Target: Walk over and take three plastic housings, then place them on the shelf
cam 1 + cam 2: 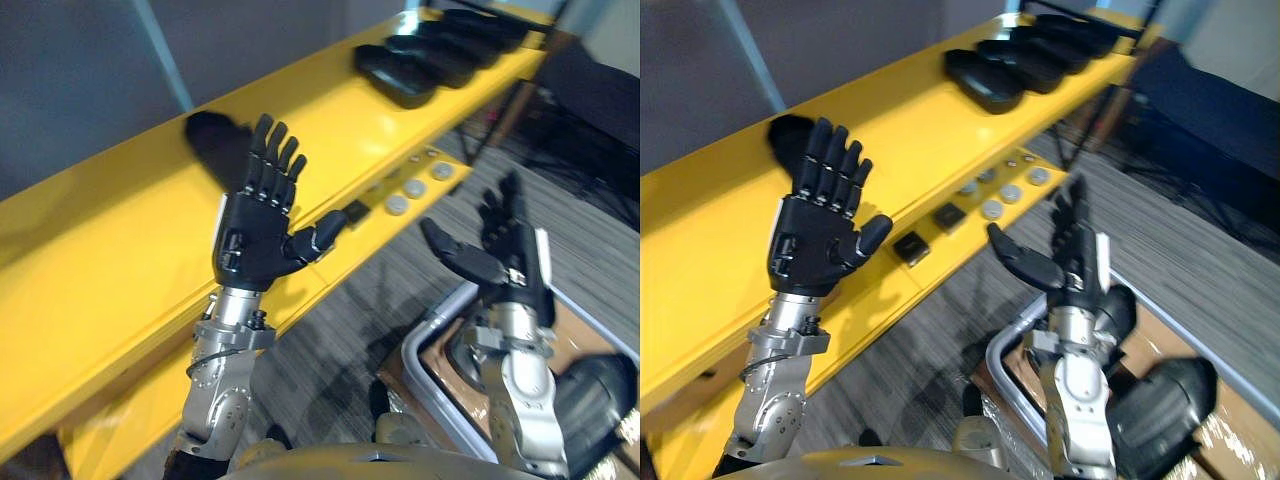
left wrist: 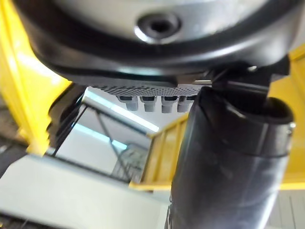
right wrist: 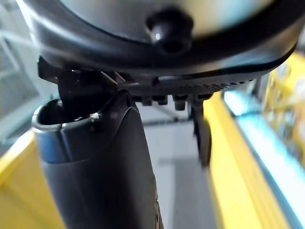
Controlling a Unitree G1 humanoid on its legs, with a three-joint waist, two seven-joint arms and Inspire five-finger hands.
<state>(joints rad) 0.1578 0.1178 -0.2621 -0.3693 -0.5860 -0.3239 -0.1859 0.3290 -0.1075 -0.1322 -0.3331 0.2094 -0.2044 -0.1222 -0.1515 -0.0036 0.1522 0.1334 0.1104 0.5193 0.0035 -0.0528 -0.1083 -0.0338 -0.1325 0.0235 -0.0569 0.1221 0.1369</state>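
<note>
At centre left the left hand [image 1: 250,235] is raised with its fingers straight and spread and its thumb out. It holds nothing, and it stands in front of the yellow shelf [image 1: 90,230], which runs from lower left to upper right; one black plastic housing [image 1: 208,140] lies on the shelf just behind its fingertips. A row of black housings [image 1: 430,50] lies on the shelf at upper right, with grey discs [image 1: 415,187] on the ledge below, and at lower right the right hand [image 1: 500,255] is open and empty above a grey bin [image 1: 415,345] holding another dark housing [image 1: 590,400].

Housings [image 1: 440,52] lie on the shelf [image 1: 120,215]; bin [image 1: 998,345] seemingly before it.
</note>
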